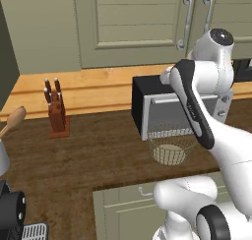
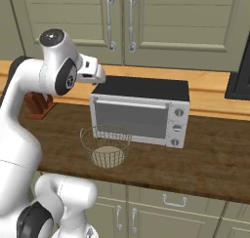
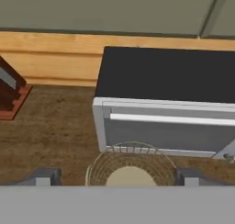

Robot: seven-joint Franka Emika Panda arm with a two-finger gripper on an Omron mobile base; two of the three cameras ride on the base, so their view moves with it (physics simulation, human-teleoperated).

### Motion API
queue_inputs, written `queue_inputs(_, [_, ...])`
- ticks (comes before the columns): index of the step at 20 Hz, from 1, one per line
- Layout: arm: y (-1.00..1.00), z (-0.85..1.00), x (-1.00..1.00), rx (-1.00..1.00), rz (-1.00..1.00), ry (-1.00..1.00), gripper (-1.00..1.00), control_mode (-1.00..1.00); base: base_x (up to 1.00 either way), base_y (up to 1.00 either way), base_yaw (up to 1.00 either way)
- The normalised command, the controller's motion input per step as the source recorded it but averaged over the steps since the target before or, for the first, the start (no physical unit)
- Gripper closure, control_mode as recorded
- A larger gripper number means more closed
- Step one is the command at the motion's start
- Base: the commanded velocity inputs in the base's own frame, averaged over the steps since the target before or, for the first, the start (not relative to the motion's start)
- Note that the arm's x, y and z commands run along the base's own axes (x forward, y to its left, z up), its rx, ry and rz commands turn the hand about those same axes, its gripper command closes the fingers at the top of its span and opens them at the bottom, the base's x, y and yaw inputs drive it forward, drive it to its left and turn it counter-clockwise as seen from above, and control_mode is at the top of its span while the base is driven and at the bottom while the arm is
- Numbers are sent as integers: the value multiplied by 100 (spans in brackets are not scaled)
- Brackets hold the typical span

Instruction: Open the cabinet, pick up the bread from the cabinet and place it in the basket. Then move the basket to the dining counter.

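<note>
While the white arm leans over the dark brown wood-grain tabletop [image 1: 98, 155] in the left base view, the round grey wire-mesh basket with a pale beige disc bottom [image 1: 171, 146] stands upright, mouth up, just in front of the silver microwave with a black top [image 1: 152, 104]. Behind it, the tall sage-green wall cabinet [image 1: 138, 22] has its doors closed, its long curved grey bar handles [image 1: 186, 20] running vertically. A wooden knife block [image 1: 57, 113] stands well to the basket's left.

From the right base view, the basket [image 2: 106, 145] sits at the microwave's [image 2: 141, 112] front left corner, below the arm's hand.

Through the hand view, the tool [image 3: 118, 177] is released, its fingertips [image 3: 43, 176] spread wide, with the basket [image 3: 131, 165] between them and farther off, its open mouth facing the camera.
</note>
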Motion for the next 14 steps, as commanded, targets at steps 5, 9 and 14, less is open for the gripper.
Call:
queue_inputs(5, [-25,69,0,0,0,-41,-100,-100,0,0,0])
queue_inputs(9, [-35,77,0,5,-11,-26,-100,-100,0,0,0])
queue_inputs(14, [-36,86,9,11,-15,-20,-100,-100,0,0,0])
